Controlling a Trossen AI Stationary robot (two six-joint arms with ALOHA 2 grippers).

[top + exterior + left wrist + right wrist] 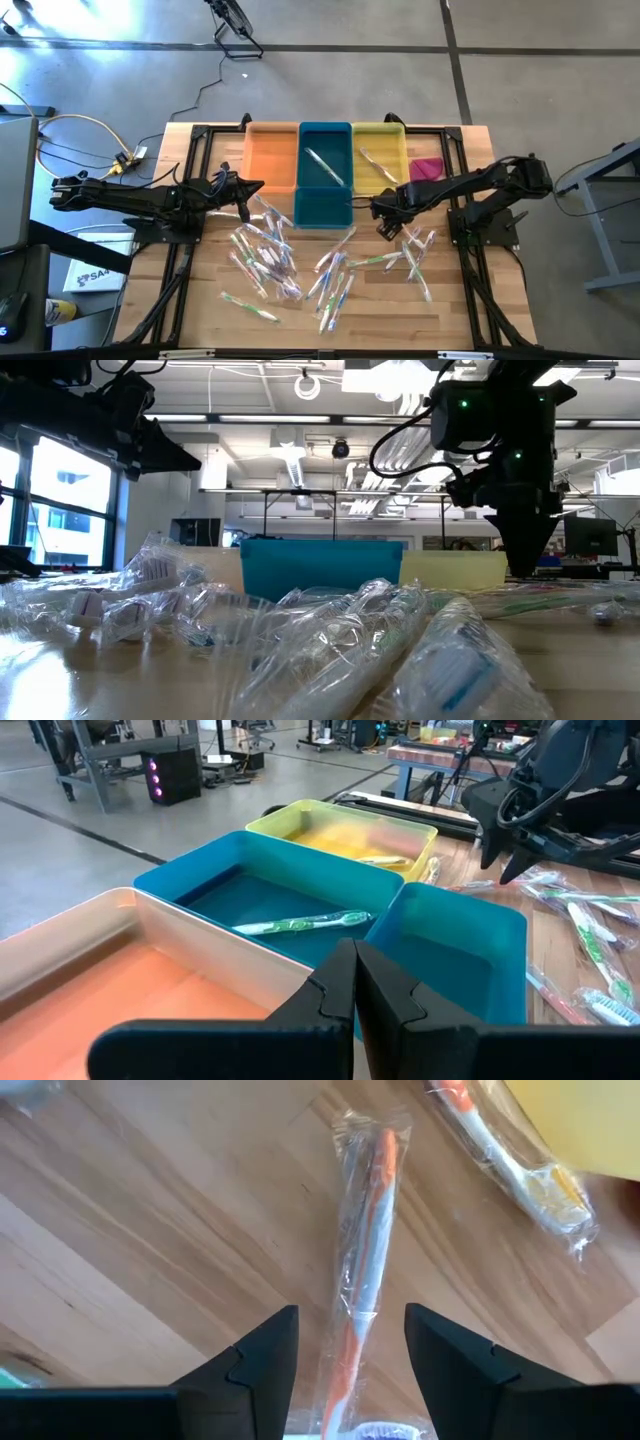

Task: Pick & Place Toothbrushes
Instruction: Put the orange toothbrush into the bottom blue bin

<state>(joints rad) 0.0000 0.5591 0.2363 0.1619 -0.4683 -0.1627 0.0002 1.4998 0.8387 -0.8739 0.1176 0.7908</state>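
Many wrapped toothbrushes (pixel 268 252) lie loose on the wooden table, more of them (pixel 412 256) to the left. My right gripper (pixel 385 218) points down, open, near the yellow bin (pixel 380 150). In the right wrist view its fingers (pixel 350 1325) stand on either side of one orange-and-white toothbrush (pixel 368 1230) that lies flat on the wood. I cannot see them touching it. One green toothbrush (pixel 300 925) lies in the far blue bin (pixel 325 150), and another toothbrush (pixel 385 860) lies in the yellow bin. My left gripper (pixel 355 960) hangs shut and empty left of the bins (pixel 245 190).
An orange bin (pixel 270 155) and a near blue bin (pixel 323 205) stand beside the others at the table's far middle. A pink cloth (pixel 427 168) lies right of the yellow bin. Another wrapped toothbrush (pixel 510 1160) lies close to my right gripper, by the yellow bin's wall.
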